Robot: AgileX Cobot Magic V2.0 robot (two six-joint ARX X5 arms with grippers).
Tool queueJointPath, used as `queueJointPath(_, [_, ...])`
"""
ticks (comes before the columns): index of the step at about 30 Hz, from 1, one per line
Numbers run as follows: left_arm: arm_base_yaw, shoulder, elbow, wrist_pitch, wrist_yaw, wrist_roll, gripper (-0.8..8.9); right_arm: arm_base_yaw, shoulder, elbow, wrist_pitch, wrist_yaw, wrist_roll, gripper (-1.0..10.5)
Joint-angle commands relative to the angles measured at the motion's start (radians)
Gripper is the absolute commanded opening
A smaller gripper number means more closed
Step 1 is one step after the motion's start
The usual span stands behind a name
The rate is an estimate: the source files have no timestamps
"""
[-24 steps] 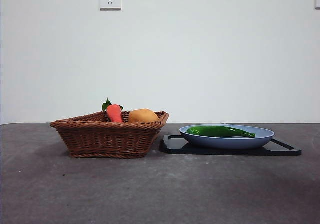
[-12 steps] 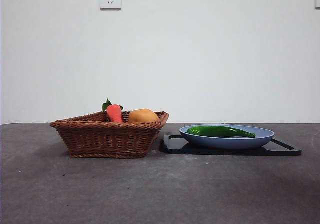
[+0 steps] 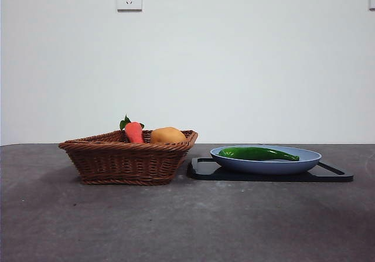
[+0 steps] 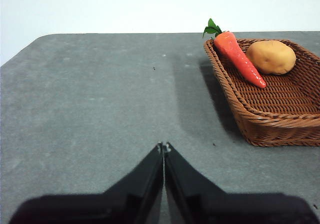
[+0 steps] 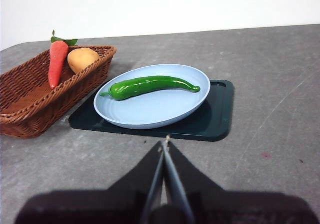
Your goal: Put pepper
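Pepper [image 5: 150, 85] lies on plate [image 5: 150, 115], beyond right gripper's [image 5: 165, 143] closed jaws.

Black, tapering, pointed jaws.

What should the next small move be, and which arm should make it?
Probably open the right gripper and ease it toward the pepper. Its shut jaws already face the pepper lying free on the blue plate, while the left gripper faces only bare table.

Even, bright light; sharp pictures; the basket [image 4: 280, 108] casts a soft shadow on the table [image 4: 90, 98].
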Motion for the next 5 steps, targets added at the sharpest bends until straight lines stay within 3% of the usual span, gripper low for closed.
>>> queueJointPath(1, [0.003,-0.003,-0.01,0.011,0.0,-0.01,0.08,0.002,-0.004,-0.01,0.002,0.003,0.01,0.1])
queueJointPath(5, [0.003,-0.003,-0.01,0.011,0.0,-0.01,0.08,0.002,-0.004,-0.01,0.002,0.003,0.01,0.1])
